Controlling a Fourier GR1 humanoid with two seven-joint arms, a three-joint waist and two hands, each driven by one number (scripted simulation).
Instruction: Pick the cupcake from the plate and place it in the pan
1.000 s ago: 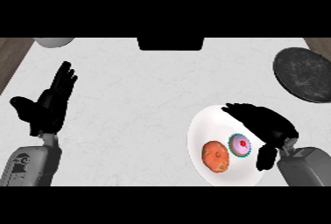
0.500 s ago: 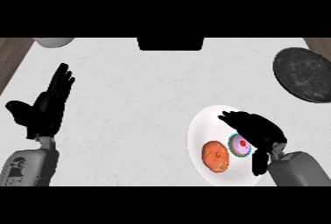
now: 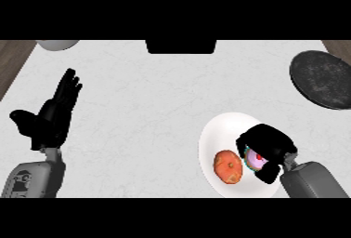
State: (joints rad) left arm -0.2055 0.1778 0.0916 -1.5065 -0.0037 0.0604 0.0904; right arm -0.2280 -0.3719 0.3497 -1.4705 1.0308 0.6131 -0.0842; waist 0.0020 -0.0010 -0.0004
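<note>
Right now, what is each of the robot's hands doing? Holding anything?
Left hand: open, fingers straight, resting at the left, holding nothing.
Right hand: curled round the cupcake on the plate.

Surface: pale grey-white, faintly marbled top that fills most of the head view; brown wood shows past its upper left and upper right corners.
Plate: white, round, lying on the surface at lower right.
Pan: dark, round, resting on the surface at the right edge, up and to the right of the plate, apart from it.
Pale round object: at top left, only partly in view.
Black object: at top centre, cut off by the view's edge.
</note>
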